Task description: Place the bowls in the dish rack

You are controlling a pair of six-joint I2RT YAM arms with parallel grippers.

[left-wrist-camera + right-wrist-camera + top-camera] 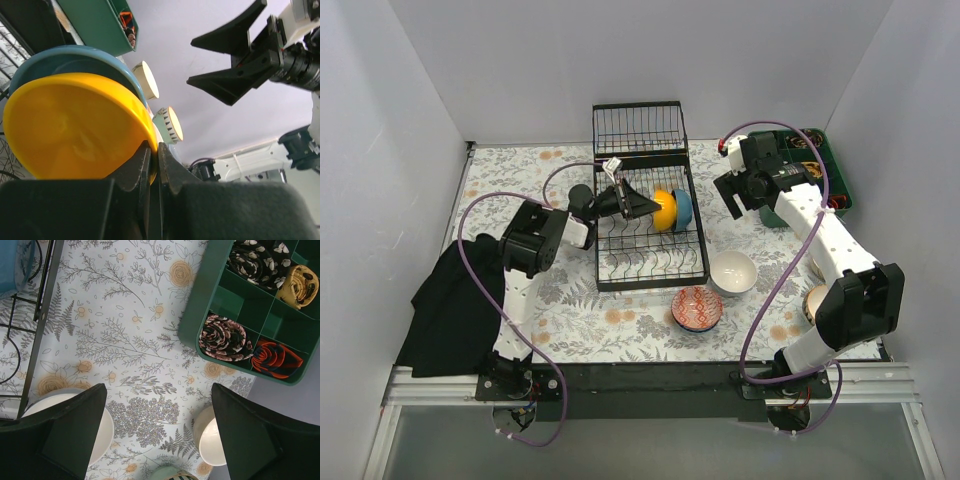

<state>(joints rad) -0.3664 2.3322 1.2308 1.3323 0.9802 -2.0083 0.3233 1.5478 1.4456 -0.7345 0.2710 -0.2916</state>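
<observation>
The black wire dish rack (pixel 650 268) stands mid-table. A yellow-orange bowl (pixel 665 210) and a blue bowl (pixel 683 207) stand on edge in it. My left gripper (pixel 653 207) is shut on the yellow bowl's rim (pixel 75 125); its jaws pinch the rim in the left wrist view (pixel 154 160), with the blue bowl (pixel 60 62) behind. My right gripper (pixel 738 195) is open and empty above the cloth right of the rack (pixel 159 390). A white bowl (pixel 733 271), a red-patterned bowl (pixel 698 308) and a cream bowl (pixel 813 300) sit on the table.
A green compartment tray (pixel 820 185) with rolled fabrics stands at the back right (pixel 200 315). A striped bowl (pixel 172 475) sits near the cream bowl (pixel 210 437). A black cloth (pixel 450 300) lies on the table at the left. The rack's grid end (pixel 640 128) stands up at the back.
</observation>
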